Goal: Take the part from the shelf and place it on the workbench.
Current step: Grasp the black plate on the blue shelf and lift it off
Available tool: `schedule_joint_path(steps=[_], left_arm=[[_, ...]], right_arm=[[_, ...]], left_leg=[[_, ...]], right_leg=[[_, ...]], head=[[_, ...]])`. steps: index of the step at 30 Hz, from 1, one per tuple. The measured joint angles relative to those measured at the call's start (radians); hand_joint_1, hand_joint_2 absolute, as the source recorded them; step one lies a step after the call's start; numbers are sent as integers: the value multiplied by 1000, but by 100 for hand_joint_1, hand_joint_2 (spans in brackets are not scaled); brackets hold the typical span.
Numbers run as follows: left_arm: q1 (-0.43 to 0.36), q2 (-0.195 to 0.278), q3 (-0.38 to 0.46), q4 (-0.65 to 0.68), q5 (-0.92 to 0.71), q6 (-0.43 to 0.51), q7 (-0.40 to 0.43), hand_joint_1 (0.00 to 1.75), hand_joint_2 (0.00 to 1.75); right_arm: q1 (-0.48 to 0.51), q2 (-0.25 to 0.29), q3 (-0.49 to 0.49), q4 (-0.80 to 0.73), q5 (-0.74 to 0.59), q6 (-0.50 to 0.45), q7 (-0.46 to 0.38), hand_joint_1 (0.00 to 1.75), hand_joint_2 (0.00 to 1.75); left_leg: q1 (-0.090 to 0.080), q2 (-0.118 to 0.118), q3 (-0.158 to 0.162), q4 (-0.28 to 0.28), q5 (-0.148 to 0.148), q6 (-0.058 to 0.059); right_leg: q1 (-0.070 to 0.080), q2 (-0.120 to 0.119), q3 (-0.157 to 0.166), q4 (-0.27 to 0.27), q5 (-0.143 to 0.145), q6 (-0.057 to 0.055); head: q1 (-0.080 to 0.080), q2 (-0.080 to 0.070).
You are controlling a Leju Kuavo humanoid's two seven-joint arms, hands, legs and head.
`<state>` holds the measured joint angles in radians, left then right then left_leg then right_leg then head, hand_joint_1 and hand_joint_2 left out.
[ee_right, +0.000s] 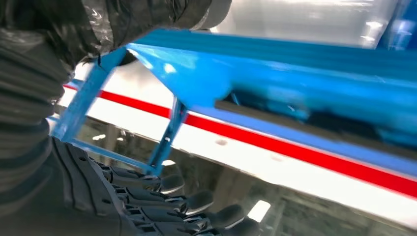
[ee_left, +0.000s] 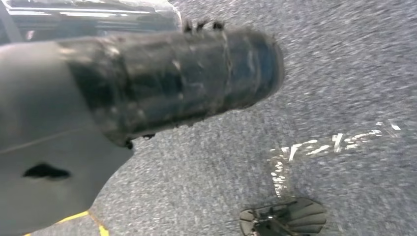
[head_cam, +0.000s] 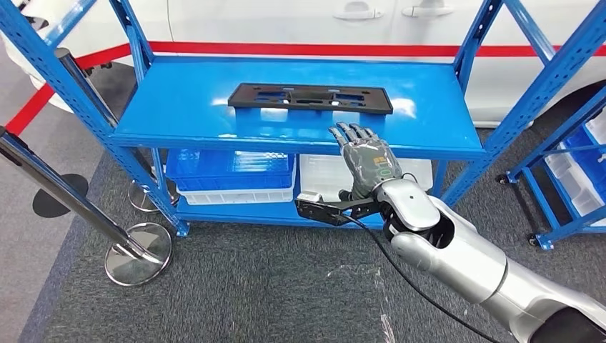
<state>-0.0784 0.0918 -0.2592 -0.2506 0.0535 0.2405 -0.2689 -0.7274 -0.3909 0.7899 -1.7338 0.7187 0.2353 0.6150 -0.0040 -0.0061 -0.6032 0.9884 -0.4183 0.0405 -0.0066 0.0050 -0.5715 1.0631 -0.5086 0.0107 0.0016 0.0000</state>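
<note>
While the right hand (head_cam: 369, 161) hangs empty with fingers straight at the blue shelf's (head_cam: 186, 107) front edge, the black part (head_cam: 310, 98) lies at its 11 o'clock, untouched. Right wrist view adds fingertips (ee_right: 196, 199) spread; left hand (ee_left: 147, 83) over carpet, can't tell its state.

Right hand (head_cam: 369, 160) open at blue shelf (head_cam: 179, 114) front edge, near black part (head_cam: 310, 98).

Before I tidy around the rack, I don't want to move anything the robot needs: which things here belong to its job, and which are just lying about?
Belongs to the job:
- black part, lying flat on the top shelf
- right hand, empty, fingers reaching over the shelf's front edge, short of the part

Just lying about:
- blue crate and white bin on the lower shelf
- stanchion base on the floor
- white car behind
</note>
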Motion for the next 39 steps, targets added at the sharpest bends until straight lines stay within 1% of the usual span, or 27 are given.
schedule_joint_path(steps=[1, 3, 4, 5, 6, 7, 8, 9, 10, 14, 15, 16, 18, 19, 20, 21, 23, 24, 25, 28, 30, 32, 34, 35, 36, 37, 39], left_arm=[[0, 0, -2, 0, 0, -1, -2, 0, 0], [-3, -1, -5, 0, 1, -1, -4, 0, 0], [-3, -1, -6, 0, 2, -1, -6, 0, 0], [-2, -1, -6, 0, 2, -1, -7, 0, 0], [-1, -2, -7, 0, 3, -1, -8, 0, 0], [0, -2, -7, 0, 3, -1, -9, 0, 0], [1, -3, -7, 0, 3, 0, -9, 0, 0], [-1, -3, -7, 0, 3, 1, -10, 0, 0], [-2, -3, -7, 0, 3, 3, -11, 0, 0], [-4, -4, -7, 0, 4, 8, -13, 0, 0], [-4, -4, -7, 0, 4, 8, -13, 0, 0], [-4, -5, -8, 0, 4, 9, -14, 0, 0], [-4, -5, -8, 0, 5, 9, -14, 0, 0], [-2, -6, -8, 0, 5, 9, -14, 0, 0], [1, -7, -8, 0, 4, 9, -13, 0, 0], [4, -8, -8, 0, 4, 9, -13, 0, 0], [8, -8, -8, 0, 3, 9, -13, 0, 0], [9, -8, -8, 0, 3, 9, -13, 0, 0], [9, -8, -8, 0, 3, 9, -14, 0, 0], [4, -8, -9, 0, 5, 9, -16, 0, 0], [3, -8, -9, 0, 6, 9, -17, 0, 0], [4, -8, -10, 0, 6, 9, -20, 0, 0], [3, -8, -13, 0, 6, 8, -21, 0, 0], [4, -8, -14, 0, 6, 7, -21, 0, 0], [6, -8, -16, 0, 7, 7, -22, 0, 0], [7, -8, -17, 0, 7, 7, -21, 0, 0], [8, -8, -20, 0, 7, 6, -21, 0, 0]], right_arm=[[0, 2, 0, 0, -2, 1, -8, 0, 175], [7, 10, 3, -1, -5, 6, -22, 0, 175], [11, 16, 6, -1, -5, 9, -27, 0, 175], [15, 21, 10, -2, -3, 12, -31, 0, 175], [16, 26, 14, -4, 0, 14, -33, 0, 175], [15, 31, 16, -7, 3, 18, -35, 0, 175], [13, 36, 18, -10, 5, 21, -36, 0, 175], [10, 42, 19, -14, 6, 25, -36, 0, 175], [8, 46, 21, -17, 8, 28, -37, 0, 175], [1, 57, 26, -27, 13, 35, -37, 0, 175], [-1, 59, 26, -28, 15, 35, -37, 0, 175], [-3, 61, 26, -29, 15, 35, -37, 0, 175], [-5, 66, 28, -29, 16, 37, -37, 0, 175], [-5, 68, 29, -30, 16, 37, -37, 0, 175], [-4, 69, 30, -30, 16, 38, -37, 0, 175], [-4, 70, 31, -30, 16, 38, -37, 0, 175], [-4, 72, 31, -30, 16, 38, -37, 0, 175], [-5, 73, 31, -30, 16, 38, -37, 0, 175], [-6, 74, 31, -30, 17, 39, -37, 0, 175], [-8, 75, 32, -32, 21, 43, -37, 0, 175], [-8, 75, 32, -32, 21, 44, -37, 0, 175], [-5, 74, 32, -30, 18, 45, -36, 0, 175], [4, 71, 32, -27, 13, 45, -35, 0, 175], [10, 69, 32, -25, 11, 45, -33, 0, 175], [13, 66, 32, -22, 9, 47, -30, 0, 175], [15, 62, 32, -19, 6, 50, -28, 0, 175], [19, 53, 32, -11, -1, 64, -21, 0, 175]], left_leg=[[3, 0, 10, -6, -3, 4], [3, 0, 23, -6, -16, 11], [3, -1, 30, -5, -24, 11], [3, -2, 39, -2, -32, 10], [4, -3, 49, 2, -42, 8], [5, -4, 59, 7, -54, 4], [5, -5, 66, 13, -67, -1], [3, -6, 68, 20, -80, -7], [2, -7, 69, 24, -89, -14], [3, -5, 79, 28, -110, -37], [5, -3, 70, 56, -120, -42], [6, -2, 44, 106, -136, -47], [8, -1, -47, 242, -168, -55], [8, -1, -93, 294, -168, -56], [8, -1, -125, 311, -146, -56], [8, -1, -138, 289, -102, -54], [7, -1, -118, 167, 8, -43], [3, -1, -98, 113, 41, -37], [-1, -1, -79, 73, 50, -29], [-9, -1, -41, 32, 14, -9], [-6, -1, -8, 16, -2, 3], [-3, -1, 25, 5, -20, 12], [-2, -2, 53, 3, -43, 16], [-1, -3, 67, 3, -55, 17], [0, -5, 84, 3, -68, 16], [1, -6, 102, 4, -81, 13], [1, -8, 133, 11, -113, 4]], right_leg=[[-2, -1, -28, 52, -18, 3], [-4, -1, -111, 184, -52, 8], [-6, -1, -146, 227, -51, 11], [-8, -1, -164, 234, -31, 13], [-10, -1, -163, 203, 7, 15], [-12, -2, -145, 140, 56, 16], [-13, -2, -122, 79, 90, 17], [-13, -2, -99, 25, 107, 15], [-12, -1, -85, -5, 108, 11], [-10, 2, -61, -21, 78, -16], [-11, 2, -50, -26, 73, -22], [-12, 1, -38, -30, 66, -26], [-10, 0, -17, -33, 49, -32], [-10, 0, -5, -34, 39, -32], [-9, 1, 9, -34, 27, -32], [-8, 1, 25, -34, 15, -31], [-6, 3, 58, -37, -11, -28], [-4, 5, 71, -40, -22, -24], [-4, 6, 81, -44, -31, -18], [-5, 7, 93, -35, -34, 0], [-6, 5, 67, 30, -16, 9], [-6, 3, -10, 143, -22, 17], [-5, 3, -102, 229, -72, 23], [-6, 2, -135, 240, -95, 25], [-7, 2, -154, 224, -100, 26], [-7, 1, -161, 182, -78, 26], [-8, -3, -155, 60, 46, 23]], head=[[2, 0], [3, 0], [4, 0], [4, 0], [4, 0], [4, 0], [4, 0], [4, 0], [4, 0], [1, 0], [-1, 0], [-3, 0], [-5, 0], [-5, 0], [-5, 0], [-5, 0], [-4, 0], [-3, 0], [-2, 0], [-4, 0], [-1, 0], [4, 0], [6, 0], [7, 0], [7, 0], [7, 0], [7, 0]])
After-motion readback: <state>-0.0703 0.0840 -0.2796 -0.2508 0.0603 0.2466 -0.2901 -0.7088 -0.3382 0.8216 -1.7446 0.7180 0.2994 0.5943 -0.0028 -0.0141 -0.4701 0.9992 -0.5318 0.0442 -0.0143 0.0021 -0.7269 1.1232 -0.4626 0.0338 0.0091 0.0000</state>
